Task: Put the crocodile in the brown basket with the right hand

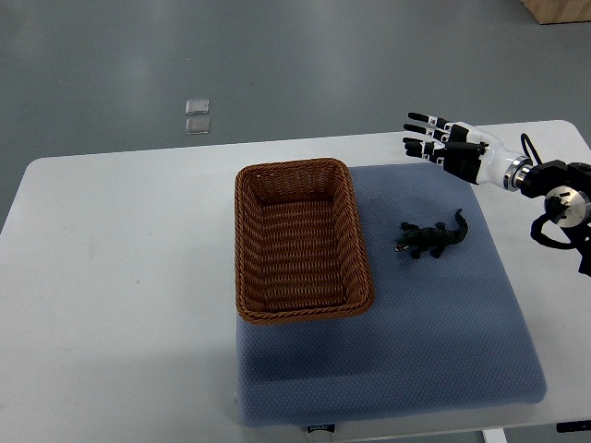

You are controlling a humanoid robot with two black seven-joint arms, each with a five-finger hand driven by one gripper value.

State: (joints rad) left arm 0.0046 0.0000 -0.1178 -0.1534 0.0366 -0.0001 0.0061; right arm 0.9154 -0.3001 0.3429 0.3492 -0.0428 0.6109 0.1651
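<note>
A small dark green toy crocodile (431, 237) lies on the blue mat (434, 323), just right of the brown wicker basket (245, 242). The basket is rectangular and has nothing in it. My right hand (432, 140) reaches in from the right edge and hovers above and behind the crocodile, apart from it. Its fingers (420, 134) are stretched out flat toward the left and hold nothing. The left arm does not show.
The mat lies on a white table (111, 277) whose far edge runs behind the basket. Two small clear squares (197, 115) sit on the grey floor beyond the table. A wooden corner (559, 9) shows at the top right.
</note>
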